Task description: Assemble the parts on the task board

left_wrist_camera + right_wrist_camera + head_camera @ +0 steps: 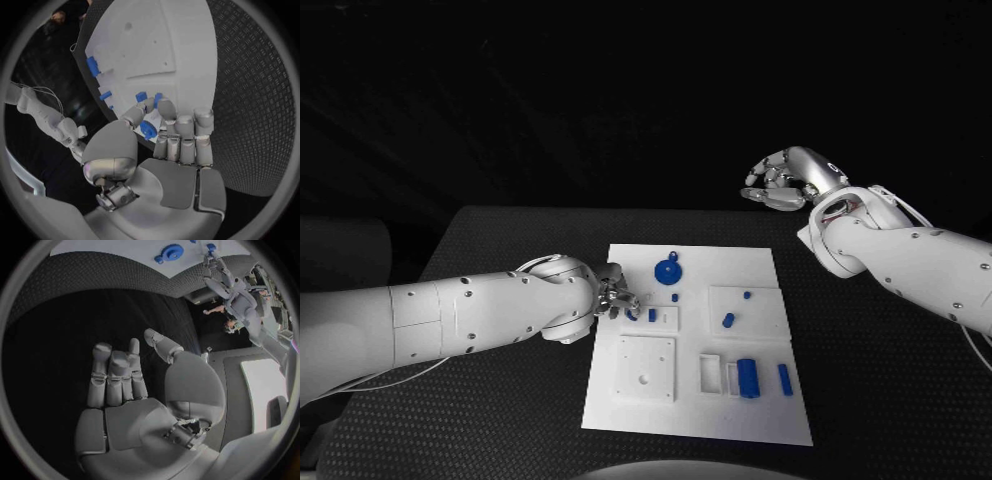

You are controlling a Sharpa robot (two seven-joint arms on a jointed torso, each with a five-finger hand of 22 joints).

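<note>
Nearest me, the task board (697, 415) lies flat on the black counter (877, 400), its near edge toward the camera. On its near right I see a large blue block (749, 378) standing in a slot, with a slim blue bar (785, 379) just right of it. A round blue part (668, 270) sits at the board's far middle, and a small blue peg (728, 320) lies right of centre. My left hand (615, 298) rests over the board's left edge; in the left wrist view, its fingers (185, 125) pinch a small blue part (148, 130). My right hand (788, 180) hangs above the counter's far right, well apart from the board, fingers loosely curled and holding nothing.
</note>
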